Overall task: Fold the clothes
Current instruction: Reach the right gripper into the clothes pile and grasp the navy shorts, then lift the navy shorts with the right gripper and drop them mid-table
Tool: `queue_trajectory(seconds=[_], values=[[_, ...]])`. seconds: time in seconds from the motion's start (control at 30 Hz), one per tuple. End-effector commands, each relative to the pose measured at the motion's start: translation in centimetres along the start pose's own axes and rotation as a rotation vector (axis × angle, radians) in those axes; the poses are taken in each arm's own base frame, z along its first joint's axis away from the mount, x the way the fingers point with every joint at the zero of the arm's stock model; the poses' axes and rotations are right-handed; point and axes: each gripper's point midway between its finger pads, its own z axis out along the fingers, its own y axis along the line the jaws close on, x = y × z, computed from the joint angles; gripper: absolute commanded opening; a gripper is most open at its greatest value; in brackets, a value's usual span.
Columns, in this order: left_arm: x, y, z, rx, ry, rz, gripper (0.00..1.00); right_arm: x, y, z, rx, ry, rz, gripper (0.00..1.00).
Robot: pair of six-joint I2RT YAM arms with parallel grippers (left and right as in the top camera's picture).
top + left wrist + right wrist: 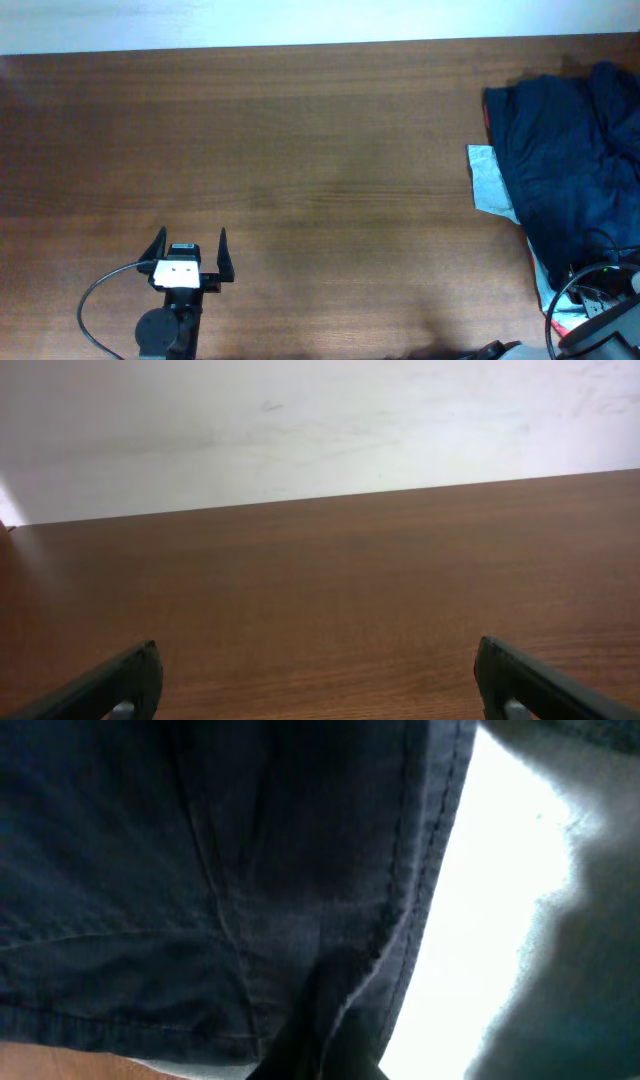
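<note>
right gripper point(318, 1055) closed tight on a stitched edge of the dark navy blue woven shorts point(560, 170)
drag them slowly onto the brown wooden table point(320, 150); the left gripper point(191, 240) gapes wide, holding nothing.

**One camera above, two on the wrists**

The overhead view looks straight down on the brown wood-grain table point(300, 180) from well off, with the white wall point(300, 20) along the table's far edge. The left wrist view sits low over that table and faces its far edge and the wall, its black fingertips point(125, 682) at the bottom corners. The right wrist view sits right up against the dark navy blue woven shorts point(200, 870), which the overhead view shows heaped at the table's right end.
</note>
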Motion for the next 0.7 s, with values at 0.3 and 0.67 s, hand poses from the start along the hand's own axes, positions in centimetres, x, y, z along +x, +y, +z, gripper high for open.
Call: queue_trajectory(seconds=[0.3, 0.67], values=[[0.2, 0.0, 0.0, -0.001, 0.000, 0.020, 0.99, 1.0, 8.9, -7.7, -0.119, -0.114, -0.280, 0.04], [0.2, 0.0, 0.0, -0.001, 0.000, 0.020, 0.99, 11.5, 19.3, -13.6, -0.288, -0.127, -0.594, 0.04]])
